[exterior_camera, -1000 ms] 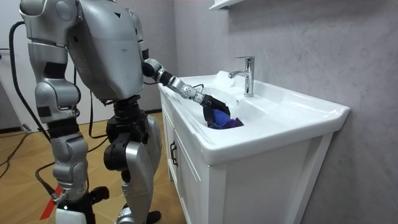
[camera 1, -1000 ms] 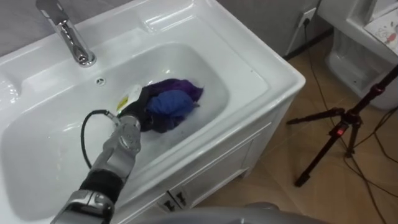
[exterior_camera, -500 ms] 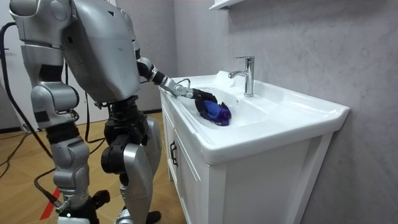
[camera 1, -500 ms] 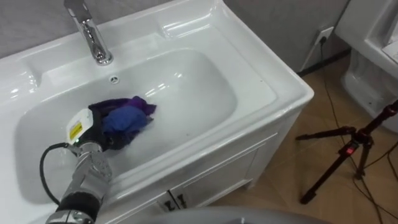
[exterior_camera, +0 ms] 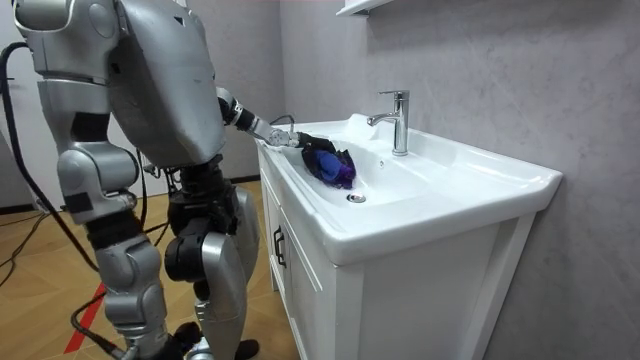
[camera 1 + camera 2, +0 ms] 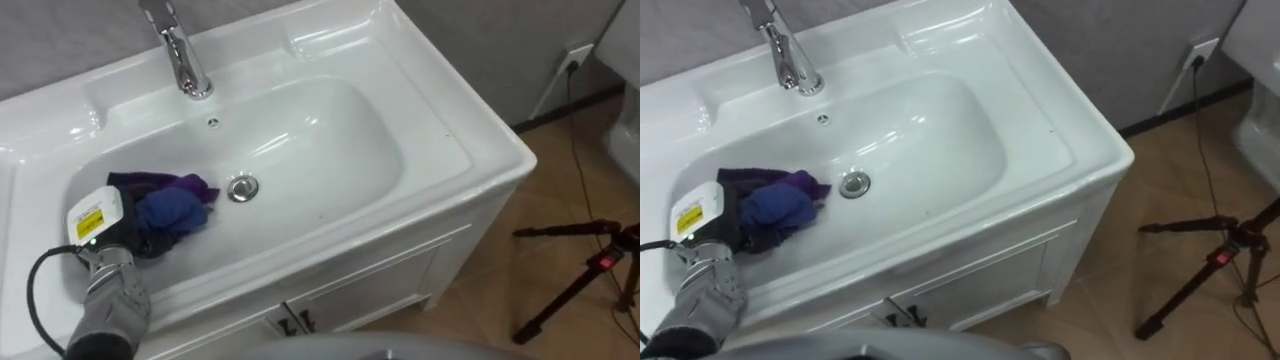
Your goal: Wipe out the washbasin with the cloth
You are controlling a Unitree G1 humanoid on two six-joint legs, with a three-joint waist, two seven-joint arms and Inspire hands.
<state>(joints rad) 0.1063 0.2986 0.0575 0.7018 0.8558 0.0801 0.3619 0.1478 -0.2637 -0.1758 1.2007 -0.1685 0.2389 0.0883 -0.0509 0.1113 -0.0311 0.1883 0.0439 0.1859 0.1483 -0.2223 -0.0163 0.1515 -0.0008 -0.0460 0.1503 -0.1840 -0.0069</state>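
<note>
The robot stands at a white ceramic basin (image 6: 440,130) set in a white cabinet (image 6: 380,280), its left hand (image 6: 112,238) reaching down into the bowl's left end. A crumpled purple and blue cloth (image 6: 170,208) lies bunched against that hand on the basin's inner slope, just left of the round metal drain (image 6: 241,187) and in front of the chrome faucet (image 6: 180,50). The fingers are buried in the cloth, clamped on it.

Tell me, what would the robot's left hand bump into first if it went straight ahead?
Likely the basin itself; the blue-purple cloth is held in the left hand, and beyond it lies the drain.
</note>
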